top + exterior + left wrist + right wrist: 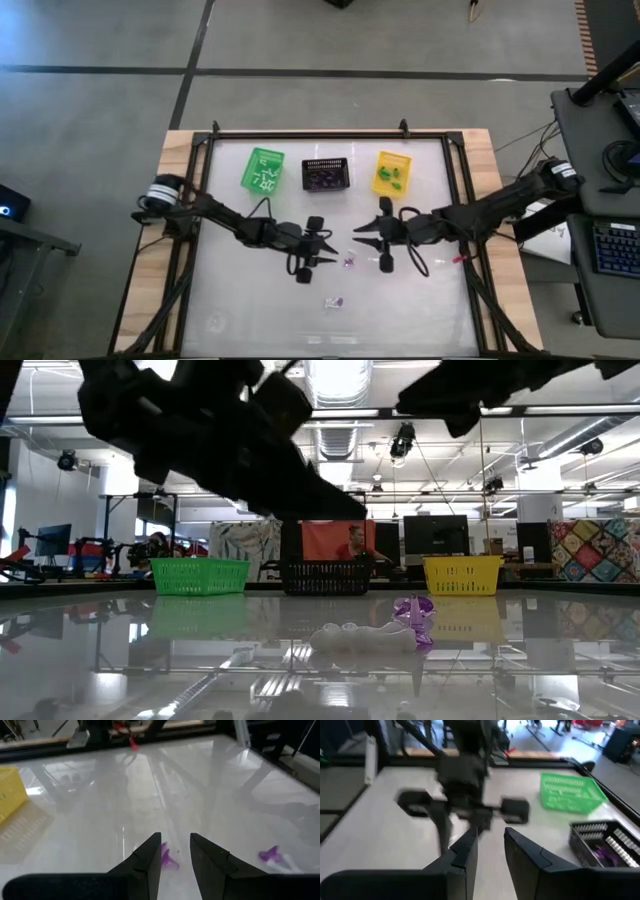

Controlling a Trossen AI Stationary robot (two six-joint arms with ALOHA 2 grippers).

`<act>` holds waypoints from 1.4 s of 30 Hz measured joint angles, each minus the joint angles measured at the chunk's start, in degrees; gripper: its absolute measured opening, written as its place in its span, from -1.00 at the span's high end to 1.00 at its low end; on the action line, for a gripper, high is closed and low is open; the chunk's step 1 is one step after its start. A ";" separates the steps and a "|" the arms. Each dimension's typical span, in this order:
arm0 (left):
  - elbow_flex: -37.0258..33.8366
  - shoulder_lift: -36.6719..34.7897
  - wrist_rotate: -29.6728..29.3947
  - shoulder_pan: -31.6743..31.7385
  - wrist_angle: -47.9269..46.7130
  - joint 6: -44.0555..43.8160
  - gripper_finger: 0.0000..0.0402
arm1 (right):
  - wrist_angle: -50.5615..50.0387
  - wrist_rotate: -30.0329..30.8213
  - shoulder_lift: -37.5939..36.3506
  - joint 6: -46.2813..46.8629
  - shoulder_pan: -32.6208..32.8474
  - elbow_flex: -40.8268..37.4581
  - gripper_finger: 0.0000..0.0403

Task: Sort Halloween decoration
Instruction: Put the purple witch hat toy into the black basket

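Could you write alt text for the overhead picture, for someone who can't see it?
Seen from above, two dark robot arms meet over a glossy white table, the left gripper and right gripper flanking a tiny purple trinket. Another trinket lies nearer the front; a green basket, black basket and yellow basket line the back.

Both arms reach in to mid-table facing each other, left gripper and right gripper near but apart, each with fingers parted by a narrow gap, nothing between them.

Grey floor, ceiling lights — monitors
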 joint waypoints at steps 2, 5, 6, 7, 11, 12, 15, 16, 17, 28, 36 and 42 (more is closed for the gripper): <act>1.11 2.10 -0.02 0.09 0.47 0.12 0.57 | 1.24 -0.11 -1.11 0.03 0.74 -0.77 0.57; 2.72 4.72 -0.01 0.16 0.42 0.62 0.57 | 0.84 -0.03 -2.87 0.03 1.95 -2.44 0.56; 3.88 5.95 -0.01 0.19 0.56 0.90 0.57 | 1.33 -0.06 -3.71 0.01 2.40 -3.15 0.56; 4.79 6.99 0.01 0.21 1.06 1.41 0.57 | 0.62 -0.05 -4.71 -0.10 2.75 -4.17 0.55; 7.69 9.97 0.96 0.34 1.12 2.55 0.57 | 2.01 -0.05 -7.90 -0.73 3.99 -7.59 0.53; 7.65 10.02 0.98 0.34 0.54 2.74 0.57 | 3.12 0.03 -8.41 -0.98 4.26 -8.59 0.53; 9.08 11.37 1.17 0.36 0.99 2.98 0.57 | 7.33 -0.05 -11.41 -1.28 4.83 -12.18 0.53; 8.90 11.33 1.38 0.36 0.40 3.07 0.57 | 8.46 0.12 -11.79 -1.19 4.87 -13.01 0.54; 8.87 11.37 1.99 0.42 0.32 3.10 0.57 | 11.29 -0.05 -12.22 -0.98 4.84 -13.54 0.55; 8.17 13.84 3.00 0.38 0.65 2.65 0.57 | 18.03 0.09 -15.99 0.62 4.96 -20.50 0.58; 8.78 15.65 2.14 0.45 1.93 2.40 0.57 | 23.27 -0.49 -15.60 -1.83 5.33 -22.89 0.58; 8.66 15.66 2.07 0.45 2.98 2.40 0.57 | 25.38 -0.49 -15.79 -1.52 5.33 -23.87 0.58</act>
